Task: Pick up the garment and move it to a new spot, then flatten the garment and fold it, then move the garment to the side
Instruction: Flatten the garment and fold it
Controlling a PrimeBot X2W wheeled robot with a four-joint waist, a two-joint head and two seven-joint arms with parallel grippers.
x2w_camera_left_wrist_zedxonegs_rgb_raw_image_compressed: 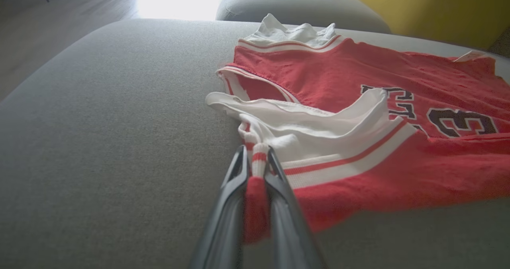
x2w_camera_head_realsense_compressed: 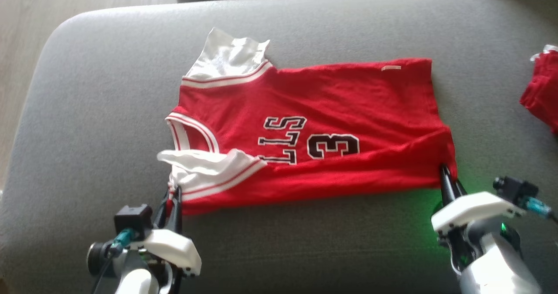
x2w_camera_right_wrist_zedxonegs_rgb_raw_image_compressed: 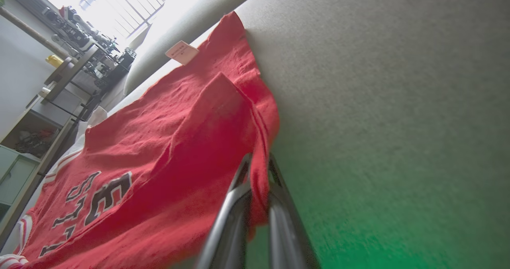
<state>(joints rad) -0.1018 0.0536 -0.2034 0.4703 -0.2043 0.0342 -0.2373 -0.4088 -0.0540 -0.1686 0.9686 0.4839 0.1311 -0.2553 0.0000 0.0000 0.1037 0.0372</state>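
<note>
Head cam's up high, looking fwd and down on the grey cushion (x2w_camera_head_realsense_compressed: 87, 111), left gripper (x2w_camera_head_realsense_compressed: 173, 194) and right gripper (x2w_camera_head_realsense_compressed: 445, 172) at its bottom edge. Left wrist cam sits low, v. close, sighting along its fingers (x2w_camera_left_wrist_zedxonegs_rgb_raw_image_compressed: 229, 205) onto the collar end of the jersey (x2w_camera_left_wrist_zedxonegs_rgb_raw_image_compressed: 338, 73). Right wrist cam, tilted, just as close, fingers (x2w_camera_right_wrist_zedxonegs_rgb_raw_image_compressed: 285, 221) at the hem corner. All three share the number print (x2w_camera_head_realsense_compressed: 333, 146), beyond the fingertips.

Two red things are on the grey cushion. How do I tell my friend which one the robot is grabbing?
Look at the wide grey cushion. Spread across its middle lies the red jersey, both near corners pinched in the robot's jaws. It has white trim and a black number 3; the other red cloth is a crumpled heap at the right edge.
</note>
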